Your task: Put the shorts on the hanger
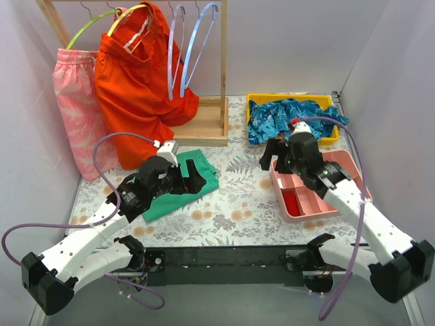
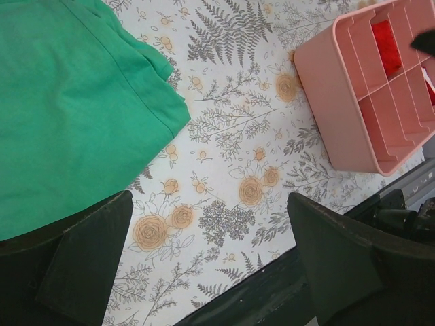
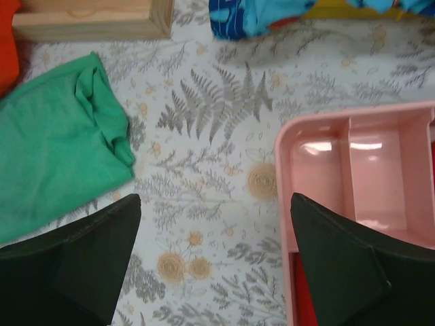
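Note:
The teal-blue leaf-print shorts (image 1: 285,119) lie bunched in a yellow bin (image 1: 259,99) at the back right; their edge shows at the top of the right wrist view (image 3: 255,15). The pale lavender hanger (image 1: 172,51) hangs empty on the wooden rack, left of a light-blue hanger (image 1: 200,42). My right gripper (image 1: 274,156) is open and empty, just in front of the bin, over the table and the pink tray's corner (image 3: 214,265). My left gripper (image 1: 195,178) is open and empty over a green garment's edge (image 2: 211,265).
A folded green garment (image 1: 204,178) lies left of centre. A pink divided tray (image 1: 309,204) sits at the right. The wooden rack (image 1: 204,129) holds orange shorts (image 1: 136,88), a pink garment (image 1: 78,115) and yellow-green hangers (image 1: 95,24). White walls close both sides.

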